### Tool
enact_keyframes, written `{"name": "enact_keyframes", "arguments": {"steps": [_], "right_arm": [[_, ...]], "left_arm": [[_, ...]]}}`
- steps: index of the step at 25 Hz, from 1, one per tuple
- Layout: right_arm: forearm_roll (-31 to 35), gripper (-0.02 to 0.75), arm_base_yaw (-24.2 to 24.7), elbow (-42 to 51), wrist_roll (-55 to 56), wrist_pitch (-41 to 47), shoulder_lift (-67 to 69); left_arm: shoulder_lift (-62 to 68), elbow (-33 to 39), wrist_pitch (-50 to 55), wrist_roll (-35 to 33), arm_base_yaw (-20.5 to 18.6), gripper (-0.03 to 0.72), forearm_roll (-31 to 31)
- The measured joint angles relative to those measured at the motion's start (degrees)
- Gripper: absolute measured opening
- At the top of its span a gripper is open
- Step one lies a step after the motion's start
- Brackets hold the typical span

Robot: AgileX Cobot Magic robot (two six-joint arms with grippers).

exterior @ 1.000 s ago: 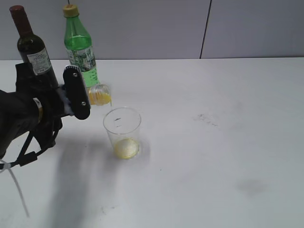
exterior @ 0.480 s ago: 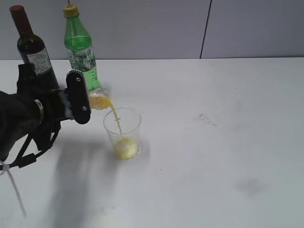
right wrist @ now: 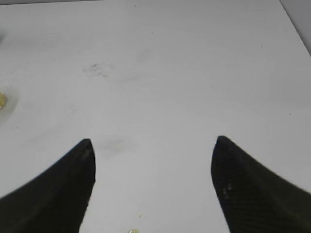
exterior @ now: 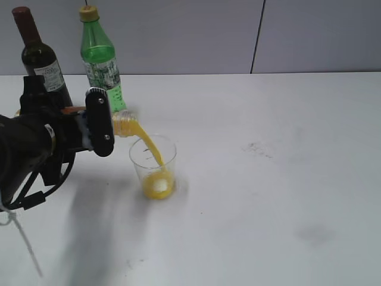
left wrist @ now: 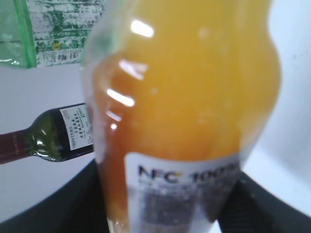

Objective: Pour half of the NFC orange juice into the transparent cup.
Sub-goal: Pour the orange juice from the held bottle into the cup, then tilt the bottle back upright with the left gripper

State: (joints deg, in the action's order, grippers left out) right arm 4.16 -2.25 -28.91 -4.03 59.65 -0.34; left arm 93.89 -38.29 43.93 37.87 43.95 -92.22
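Left arm reaching in low from the left edge over the white counter [exterior: 268, 196], wrist rolled so the black left fingers [exterior: 99, 122] stand on edge, clamped on the small clear NFC orange juice bottle with white-and-orange label [exterior: 123, 124]. Bottle tipped almost level, open neck pointing right, just above the rim of the short transparent plastic cup [exterior: 153, 167]. Orange stream [exterior: 152, 148] arcing from the neck down into the cup, a shallow pool of juice at the bottom. Cup upright on the counter, just right of the fingers. Tall green plastic bottle with yellow cap [exterior: 101, 59] and dark wine bottle [exterior: 39, 56] upright behind the arm. Close up, orange-filled bottle body [left wrist: 184, 97] wedged between the dark fingers. Right fingers [right wrist: 153, 184] spread wide apart, empty, above bare counter.
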Motion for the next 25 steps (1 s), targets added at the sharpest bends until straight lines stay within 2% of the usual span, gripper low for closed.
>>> {"name": "enact_keyframes", "arguments": {"steps": [25], "right_arm": [[0.0, 0.572, 0.0, 0.0, 0.1, -0.1, 0.0]], "left_arm": [[0.0, -0.1, 2.3, -1.2, 0.5, 0.478, -2.9]]}}
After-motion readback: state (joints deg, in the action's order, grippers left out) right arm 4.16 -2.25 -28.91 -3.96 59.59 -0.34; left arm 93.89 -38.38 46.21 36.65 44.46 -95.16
